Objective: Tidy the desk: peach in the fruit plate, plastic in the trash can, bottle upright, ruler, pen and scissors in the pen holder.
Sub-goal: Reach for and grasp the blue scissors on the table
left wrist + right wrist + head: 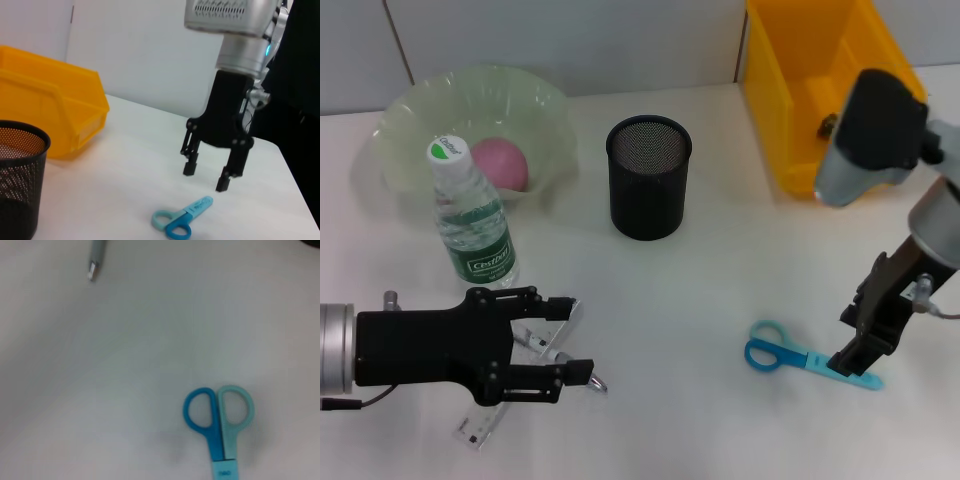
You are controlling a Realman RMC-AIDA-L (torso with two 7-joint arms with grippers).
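The scissors [790,357] lie flat on the white desk [700,300] at the right, also seen in the left wrist view [182,221] and the right wrist view [220,415]. My right gripper [858,358] hovers open just above their sheath end, fingers [222,181] apart and clear of them. At the front left my left gripper [578,340] is open, level with the desk, with the pen [560,352] and the clear ruler [520,385] lying between and under its fingers. The bottle [472,215] stands upright. The peach [501,164] sits in the fruit plate [410,112].
The black mesh pen holder [648,176] stands at centre back and shows nothing inside. The yellow trash can [800,60] is at the back right, with a small dark thing [828,123] in it. Bare desk lies between the two grippers.
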